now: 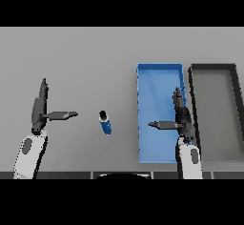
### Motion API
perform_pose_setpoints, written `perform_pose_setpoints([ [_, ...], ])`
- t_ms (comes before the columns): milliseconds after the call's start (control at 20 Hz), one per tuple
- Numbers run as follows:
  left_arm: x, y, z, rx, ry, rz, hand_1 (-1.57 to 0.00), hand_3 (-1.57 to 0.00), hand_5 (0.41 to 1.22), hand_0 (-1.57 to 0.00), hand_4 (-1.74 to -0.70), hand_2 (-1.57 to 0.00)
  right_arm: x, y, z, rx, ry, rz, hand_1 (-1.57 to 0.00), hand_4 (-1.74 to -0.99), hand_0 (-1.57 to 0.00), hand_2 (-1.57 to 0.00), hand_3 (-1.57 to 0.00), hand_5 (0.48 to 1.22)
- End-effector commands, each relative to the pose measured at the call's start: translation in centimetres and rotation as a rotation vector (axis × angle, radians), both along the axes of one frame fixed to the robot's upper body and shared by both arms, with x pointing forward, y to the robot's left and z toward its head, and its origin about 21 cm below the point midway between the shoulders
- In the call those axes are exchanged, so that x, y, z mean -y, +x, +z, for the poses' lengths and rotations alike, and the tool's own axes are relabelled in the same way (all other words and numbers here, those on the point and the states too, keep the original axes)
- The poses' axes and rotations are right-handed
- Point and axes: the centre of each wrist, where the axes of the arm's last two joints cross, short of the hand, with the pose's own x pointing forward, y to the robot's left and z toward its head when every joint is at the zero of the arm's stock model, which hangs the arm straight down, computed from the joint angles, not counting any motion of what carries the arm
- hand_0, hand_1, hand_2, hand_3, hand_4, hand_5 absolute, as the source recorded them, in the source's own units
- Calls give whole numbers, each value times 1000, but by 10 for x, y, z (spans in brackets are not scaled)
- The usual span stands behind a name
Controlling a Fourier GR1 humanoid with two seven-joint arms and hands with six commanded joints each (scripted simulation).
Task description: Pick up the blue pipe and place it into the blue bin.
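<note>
A short blue pipe (105, 122) stands upright on the grey table between my two hands, its dark open end facing up. The blue bin (148, 78) stands to its right, long side running away from me. My left hand (39, 112) is open at the left, fingers straight and thumb pointing toward the pipe, a short gap away from it. Over the blue bin's right wall my right hand (183, 119) is open, with its thumb reaching left above the bin's floor. Neither hand touches the pipe.
A dark grey bin (213, 67) with a pale floor sits right beside the blue bin, at the far right.
</note>
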Motion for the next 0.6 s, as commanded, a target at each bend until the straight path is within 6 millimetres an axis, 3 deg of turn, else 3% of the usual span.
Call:
perform_pose_setpoints([
  [0,0,0,0,5,0,0,1,1,593,1,-966,1,0,0,0,0,1,-1,1,-1205,1,1,1,629],
  [250,-4,-1,-1,9,4,0,1,1,593,1,-966,1,-3,-1,0,-3,4,1,1,-1205,1,1,1,629],
  [300,-19,-11,-3,13,77,-119,1,1,593,1,-966,1,11,-10,4,91,-140,32,1,-1205,1,1,1,629],
  [400,-39,-20,-6,-7,155,-229,1,1,590,1,-960,1,16,-21,9,139,-268,73,1,-1197,1,1,1,627],
  [550,-38,-19,-6,-5,167,-304,1,1,595,1,-961,1,17,-26,13,128,-304,94,1,-1196,1,1,1,623],
])
